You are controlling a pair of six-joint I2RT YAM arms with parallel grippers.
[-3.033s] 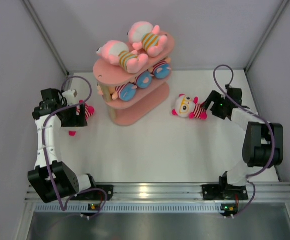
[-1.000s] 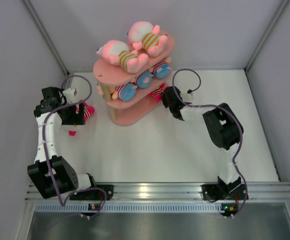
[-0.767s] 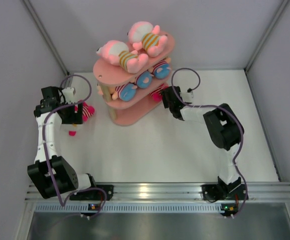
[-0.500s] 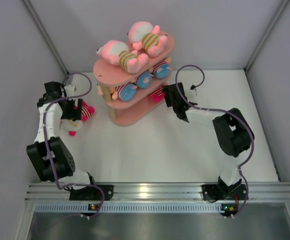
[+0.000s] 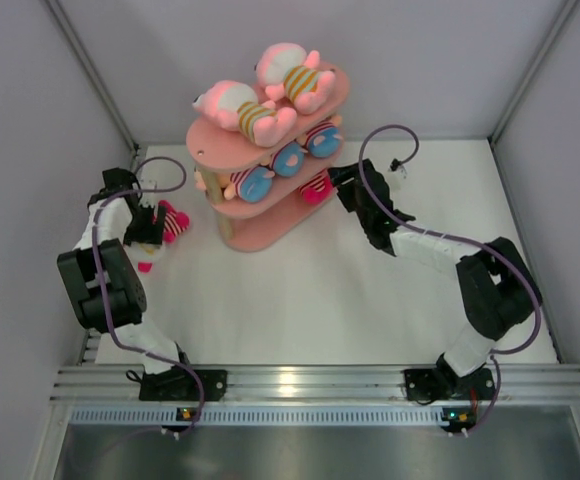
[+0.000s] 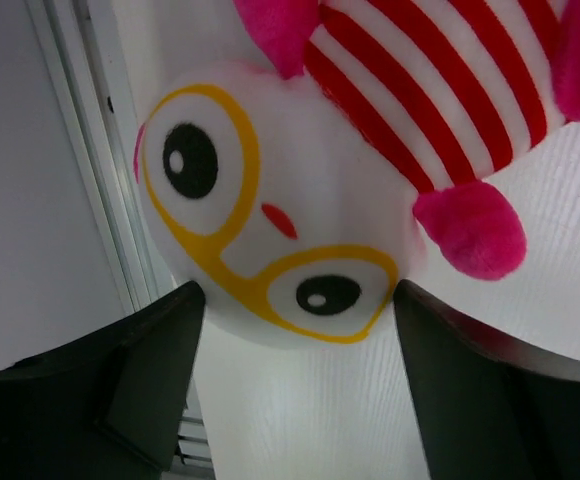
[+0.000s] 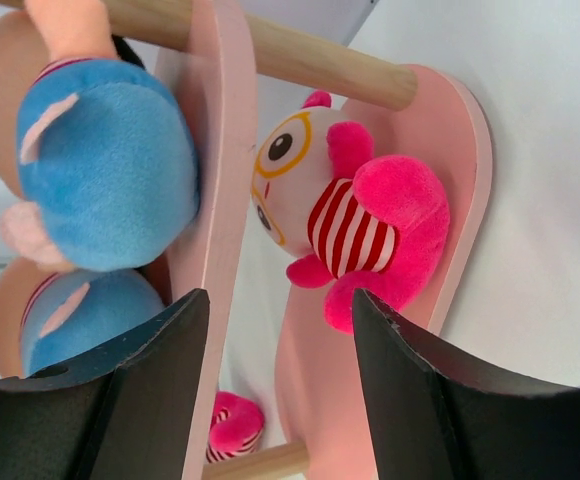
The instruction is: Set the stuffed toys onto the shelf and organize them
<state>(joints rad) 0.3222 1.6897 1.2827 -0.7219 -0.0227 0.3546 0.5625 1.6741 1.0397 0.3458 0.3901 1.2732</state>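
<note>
A pink three-tier shelf (image 5: 270, 228) is carried by the white worktop (image 5: 300, 300). Two pink-headed toys (image 5: 240, 110) are laid on its top board, blue-footed toys (image 5: 275, 168) are lined along the middle, and a red-striped toy (image 7: 348, 228) is set on the bottom. A second red-striped toy (image 5: 167, 224) is seen on the worktop, left of the shelf.

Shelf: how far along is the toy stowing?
Done: pink-headed toys lie on the shelf top board, blue-footed toys on the middle, and a red-striped toy on the bottom; right pincer open, clear of it. In hand: left pincer open, straddling the last toy on the table. Left: grip it and shelve it.
</note>
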